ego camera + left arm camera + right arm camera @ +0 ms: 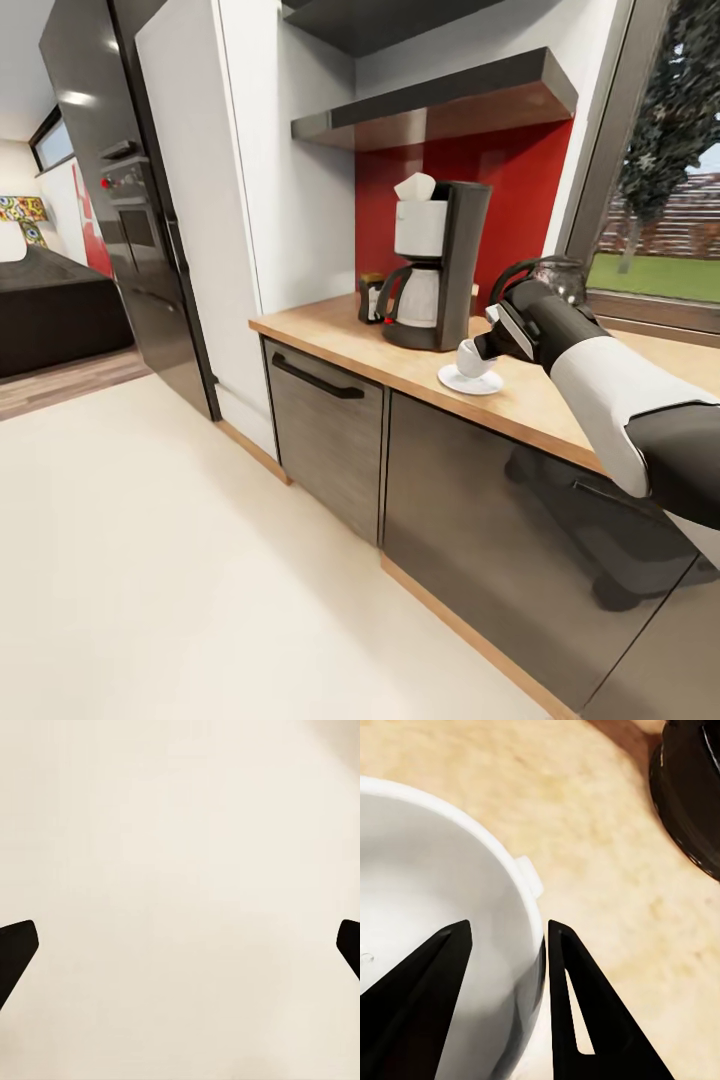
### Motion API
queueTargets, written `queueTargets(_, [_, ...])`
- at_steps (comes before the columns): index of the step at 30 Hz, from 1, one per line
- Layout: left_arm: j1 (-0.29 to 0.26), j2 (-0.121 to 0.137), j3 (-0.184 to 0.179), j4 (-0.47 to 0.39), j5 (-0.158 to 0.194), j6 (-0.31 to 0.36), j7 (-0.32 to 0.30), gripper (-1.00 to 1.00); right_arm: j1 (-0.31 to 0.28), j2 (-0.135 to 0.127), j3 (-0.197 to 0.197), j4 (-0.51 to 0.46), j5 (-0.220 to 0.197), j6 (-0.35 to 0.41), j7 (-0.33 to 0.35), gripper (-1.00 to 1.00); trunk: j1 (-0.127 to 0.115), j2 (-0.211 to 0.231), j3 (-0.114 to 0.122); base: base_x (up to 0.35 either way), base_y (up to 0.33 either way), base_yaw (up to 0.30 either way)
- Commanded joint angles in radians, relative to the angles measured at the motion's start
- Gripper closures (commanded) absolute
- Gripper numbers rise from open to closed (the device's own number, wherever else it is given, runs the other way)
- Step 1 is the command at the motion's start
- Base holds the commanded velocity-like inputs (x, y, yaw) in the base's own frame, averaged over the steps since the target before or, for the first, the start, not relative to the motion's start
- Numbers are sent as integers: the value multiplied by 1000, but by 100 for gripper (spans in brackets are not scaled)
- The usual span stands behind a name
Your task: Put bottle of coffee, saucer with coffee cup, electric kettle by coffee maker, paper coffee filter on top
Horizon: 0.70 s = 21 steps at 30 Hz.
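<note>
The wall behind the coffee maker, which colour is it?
Red wall, behind the coffee maker; head view.

Head view: looking forward and down from standing height, angled along the long tan wood-grain countertop (340, 340) toward the red backsplash and the dark slab shelf (440, 100) above, far enough back to take in pale floor and grey cabinet fronts.

Left wrist view: facing a plain cream surface (180, 870), nothing there to fix distance.

Right wrist view: pressed in very close over the small white round cup (427, 907), aimed down onto the tan wood.

Shared between head and right wrist views: that cup (472, 358), the countertop (600, 847), and the black base (690, 787) of the black-and-white drip coffee maker (435, 265).
</note>
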Motion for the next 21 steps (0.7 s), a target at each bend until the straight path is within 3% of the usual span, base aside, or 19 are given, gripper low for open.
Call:
queueTargets(1, [0,0,2,-1,11,2,-9,-100,0,-1,5,-2,7,4,10,100,0,0,-1,0,0,0])
queueTargets(21, [0,0,2,-1,11,2,-9,-100,-1,-1,5,-2,7,4,11,100,0,0,-14,0,0,0])
